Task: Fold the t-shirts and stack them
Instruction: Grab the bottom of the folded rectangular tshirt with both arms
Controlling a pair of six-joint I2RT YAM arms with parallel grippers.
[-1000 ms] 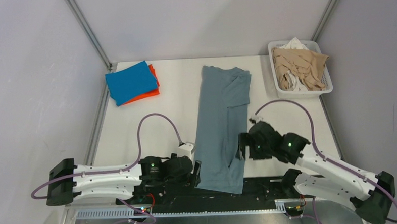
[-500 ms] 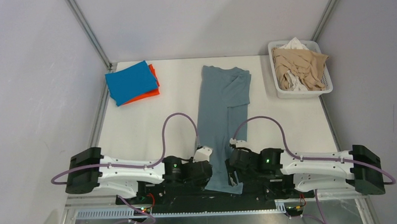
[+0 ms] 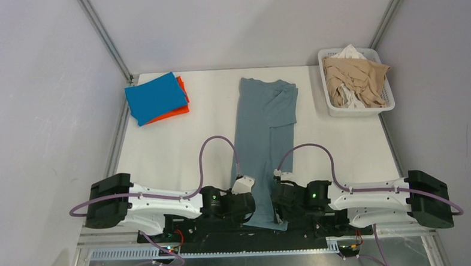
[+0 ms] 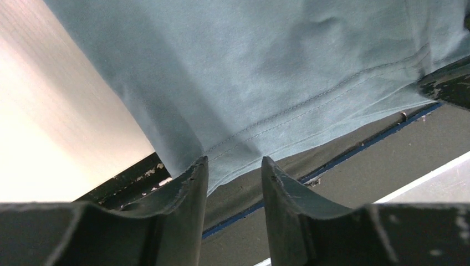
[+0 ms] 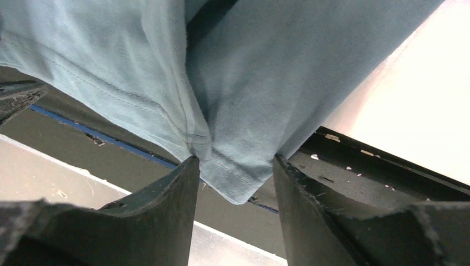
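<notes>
Left gripper and right gripper held low, pointing inward toward each other; jaws of both standing partly apart.

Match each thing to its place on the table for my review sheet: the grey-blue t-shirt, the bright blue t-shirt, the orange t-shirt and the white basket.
Things:
1. grey-blue t-shirt
2. bright blue t-shirt
3. orange t-shirt
4. white basket

Places:
A. far right corner
B. far left, bottom of the two-shirt pile
C. centre, laid lengthwise, reaching the near edge
D. far left, top of the two-shirt pile

Pairs: 1-C; 2-D; 3-B; 4-A
</notes>
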